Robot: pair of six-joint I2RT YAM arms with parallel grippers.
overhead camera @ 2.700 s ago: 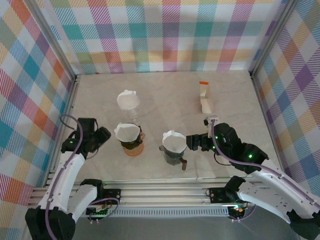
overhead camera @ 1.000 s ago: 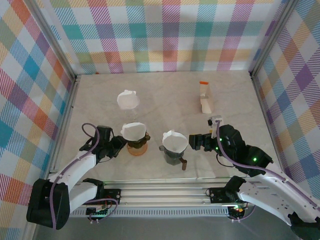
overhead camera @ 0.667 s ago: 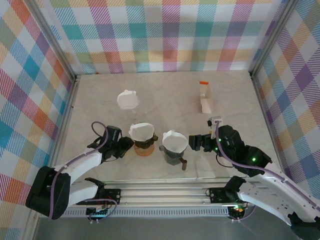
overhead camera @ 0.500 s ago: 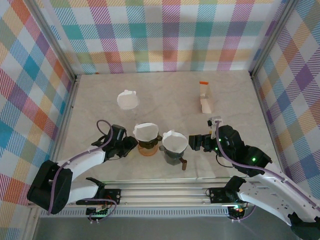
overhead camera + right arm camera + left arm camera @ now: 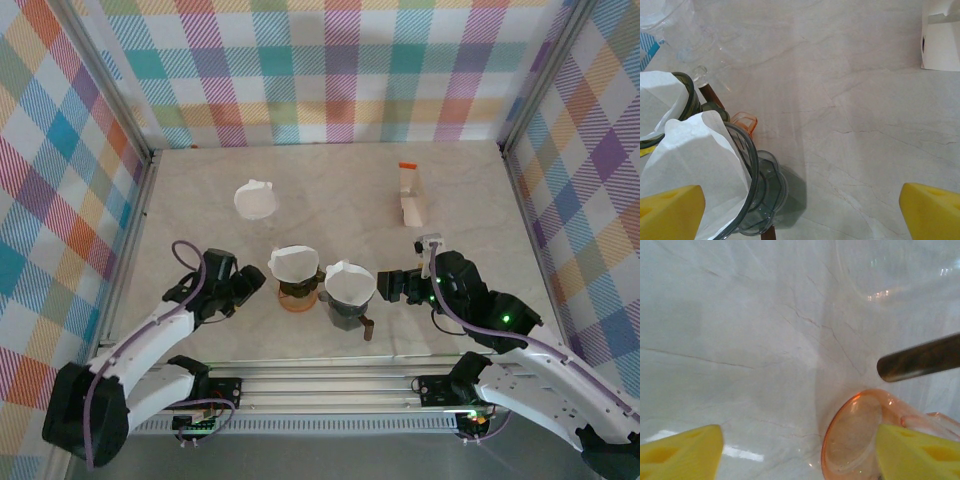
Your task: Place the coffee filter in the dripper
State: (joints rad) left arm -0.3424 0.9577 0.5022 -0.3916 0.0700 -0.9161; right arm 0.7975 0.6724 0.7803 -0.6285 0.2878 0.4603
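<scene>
A: What is sitting at two o'clock on the marble table [image 5: 330,190]?
B: A small pale box [image 5: 410,200], with an orange tab [image 5: 407,166] showing at its far end. Checked walls [image 5: 330,70] are enclosing it all.

Top camera sits high behind the arm bases, looking down and forward over the whole pale marble tabletop [image 5: 340,190]. Left wrist camera is almost on the slab, angled down at the orange translucent plastic dripper [image 5: 295,303] [image 5: 855,440]. Right wrist camera sits slightly farther back, looking past the smoked grey dripper [image 5: 345,313] [image 5: 762,192] toward the white cardboard carton [image 5: 410,200] [image 5: 940,40]. All three views share the mid-table around the drippers.
</scene>
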